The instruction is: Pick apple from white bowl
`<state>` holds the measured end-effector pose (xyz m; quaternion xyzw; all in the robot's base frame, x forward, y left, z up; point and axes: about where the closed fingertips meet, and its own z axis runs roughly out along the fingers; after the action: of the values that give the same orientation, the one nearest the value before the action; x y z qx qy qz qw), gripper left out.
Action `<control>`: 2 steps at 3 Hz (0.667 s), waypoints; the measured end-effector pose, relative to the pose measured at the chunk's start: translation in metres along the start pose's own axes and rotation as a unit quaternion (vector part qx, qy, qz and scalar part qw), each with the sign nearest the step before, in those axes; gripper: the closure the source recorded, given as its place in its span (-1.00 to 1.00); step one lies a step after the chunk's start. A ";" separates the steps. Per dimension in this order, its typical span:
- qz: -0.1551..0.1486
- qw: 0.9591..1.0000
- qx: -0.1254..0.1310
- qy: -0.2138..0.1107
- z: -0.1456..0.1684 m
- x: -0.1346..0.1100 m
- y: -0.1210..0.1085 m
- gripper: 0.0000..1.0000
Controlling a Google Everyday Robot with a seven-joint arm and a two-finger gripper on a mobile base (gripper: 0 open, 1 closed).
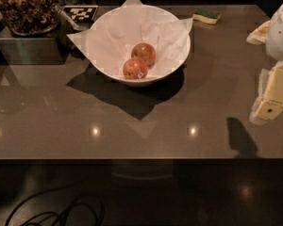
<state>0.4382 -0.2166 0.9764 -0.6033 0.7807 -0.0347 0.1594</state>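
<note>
Camera view looks down on a brown tabletop [132, 126] carrying a white bowl [151, 81] lined with paper. The apple [144, 53] lies inside the bowl toward its front, with a stickered apple [135, 68] just in front of it. The hand [275, 98] hangs above the tabletop well to the right of the bowl; it is open. A sponge [206, 16] lies behind the bowl, to its right.

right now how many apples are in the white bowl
2: the apple further back in the white bowl, the stickered apple just in front. The gripper is far right.
</note>
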 end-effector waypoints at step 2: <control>-0.016 0.999 0.002 -0.033 -0.015 -0.007 -0.012 -1.00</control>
<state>0.4462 -0.2152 0.9950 -0.6159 0.7654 -0.0191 0.1859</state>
